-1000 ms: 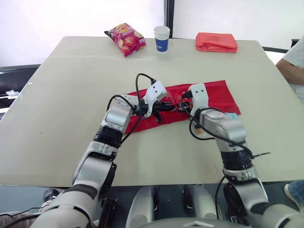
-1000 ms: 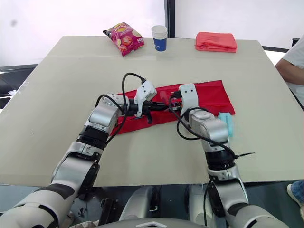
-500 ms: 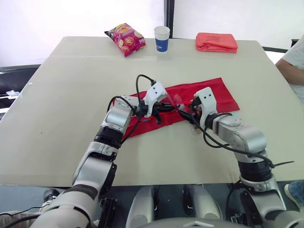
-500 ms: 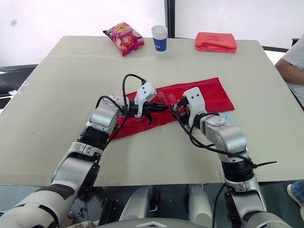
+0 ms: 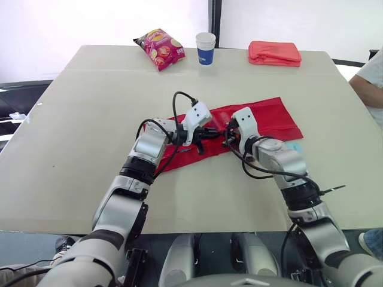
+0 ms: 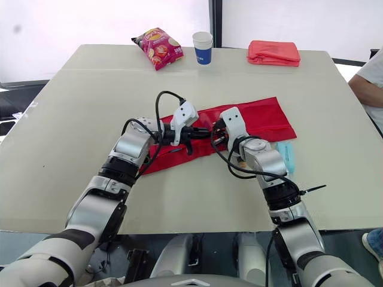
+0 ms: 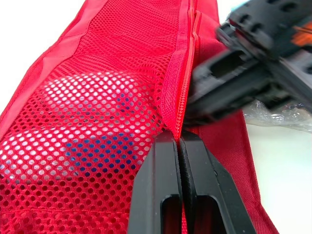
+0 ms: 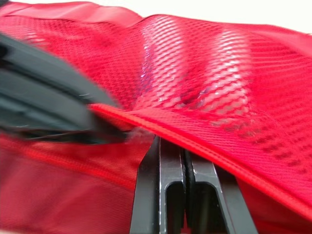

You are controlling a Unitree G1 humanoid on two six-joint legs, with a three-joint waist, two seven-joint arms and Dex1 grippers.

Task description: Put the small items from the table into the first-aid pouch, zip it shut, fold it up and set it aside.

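Chips bag (image 5: pixel 159 49) at the upper left of the table (image 5: pixel 72 119), paper cup (image 5: pixel 205 48) near it at the top middle, both well apart from the work. Left gripper (image 7: pixel 179 141) in the middle of the frame, fingers pressed shut on the mesh edge of the red first-aid pouch (image 5: pixel 269 119), right by the zip, most likely to keep the cloth tight so the zip can slide. Pouch flat on the table, middle of the frame, white and blue things showing through the mesh. Right gripper (image 8: pixel 170 151) nose to nose with the left one, fingers pressed together at the same zip edge; hard to tell if the zip pull is nipped between them. Cannot tell how far the zip is closed. Folded red cloth (image 5: pixel 274 52) at the upper right. Small light-blue packet (image 6: pixel 287 156) on the table just beside the right end of the pouch, so packing likely not done. Person's sleeve (image 5: pixel 374 69) at the far right edge.
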